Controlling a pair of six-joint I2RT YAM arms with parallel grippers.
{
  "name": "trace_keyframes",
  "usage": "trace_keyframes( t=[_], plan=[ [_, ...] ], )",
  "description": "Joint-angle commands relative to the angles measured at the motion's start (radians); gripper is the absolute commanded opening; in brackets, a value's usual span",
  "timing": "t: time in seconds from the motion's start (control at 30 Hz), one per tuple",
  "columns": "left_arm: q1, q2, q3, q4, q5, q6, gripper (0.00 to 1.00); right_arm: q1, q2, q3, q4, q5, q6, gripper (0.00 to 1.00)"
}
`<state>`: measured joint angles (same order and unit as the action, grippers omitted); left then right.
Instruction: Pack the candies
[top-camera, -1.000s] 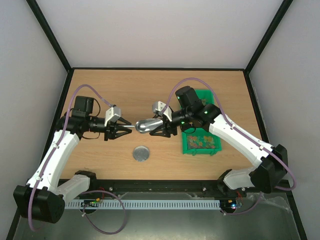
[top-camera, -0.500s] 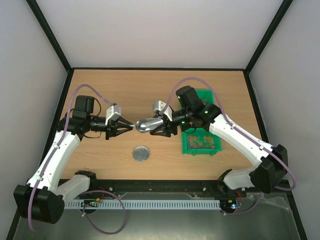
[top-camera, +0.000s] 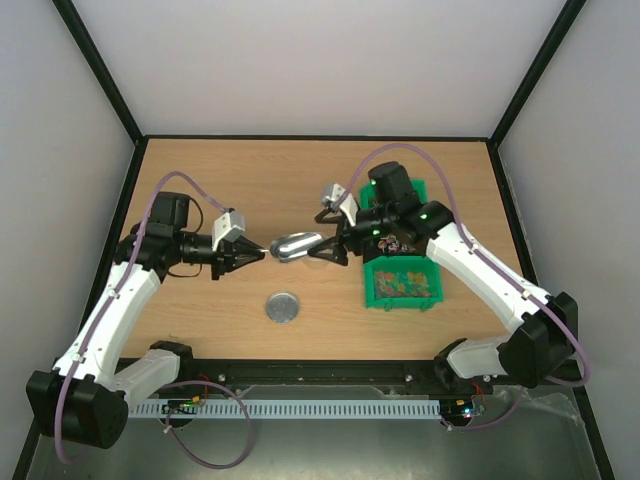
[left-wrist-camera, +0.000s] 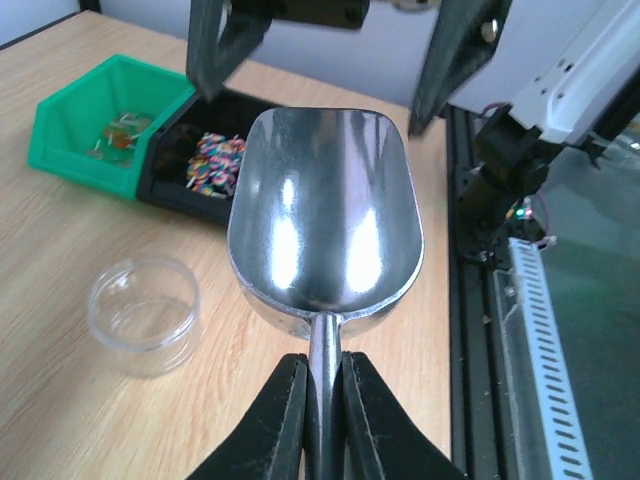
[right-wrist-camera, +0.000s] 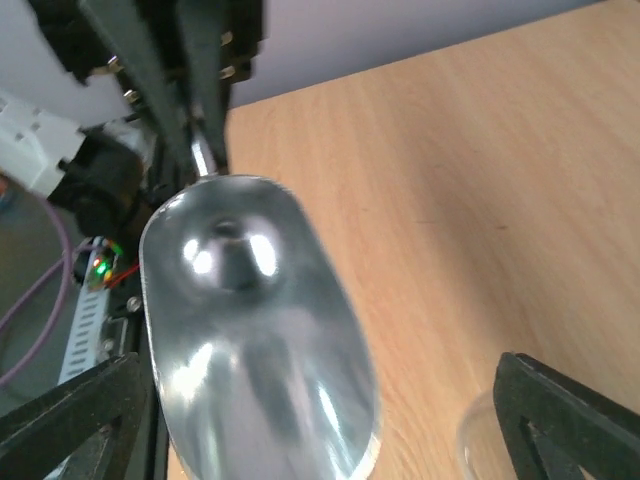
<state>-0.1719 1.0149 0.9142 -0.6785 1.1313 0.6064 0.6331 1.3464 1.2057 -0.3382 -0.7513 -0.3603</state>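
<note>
Centre of the wooden counter (top-camera: 210, 185): the left hand (top-camera: 258, 254) is clamped tight on the thin handle of a metal scoop (top-camera: 296, 244). Its two fingers (left-wrist-camera: 281, 420) press against either side of the stem. The scoop is held roughly level above the surface, with its mouth pointing right.

Facing it from the right, the right hand (top-camera: 317, 250) is spread wide, one finger on the far side of the scoop's mouth and one on the near side. Neither finger can be seen pressing the metal.

The candies (top-camera: 402, 283), a mix of orange, green and yellow pieces, lie in a green bin (top-camera: 400, 303) on the right half of the counter. The bin sits toward the near edge, just below the right arm and well apart from the scoop.

The left wrist camera shows more sweets farther back. Pink-and-white ones are piled in a black bin (left-wrist-camera: 175, 192), and a few orange ones lie in a second green bin (left-wrist-camera: 60, 120) that touches it on the far side.

In the same view, a clear round tub (left-wrist-camera: 143, 312) stands upright on the counter just beside the scoop, on its near side. A round silver lid (top-camera: 282, 307) lies flat on the wood nearer the arms' bases, apart from the scoop and the bins.
</note>
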Motion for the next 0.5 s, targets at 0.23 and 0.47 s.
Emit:
trace_keyframes(
  t=[0.23, 0.47],
  plan=[
    [0.005, -0.035, 0.107, 0.031, -0.291, -0.091, 0.02, -0.239, -0.073, 0.013, 0.016, -0.011, 0.196, 0.99],
    [0.003, 0.027, 0.195, 0.072, -0.453, -0.159, 0.02, -0.449, -0.033, 0.044, -0.124, 0.013, 0.194, 0.99]
  ],
)
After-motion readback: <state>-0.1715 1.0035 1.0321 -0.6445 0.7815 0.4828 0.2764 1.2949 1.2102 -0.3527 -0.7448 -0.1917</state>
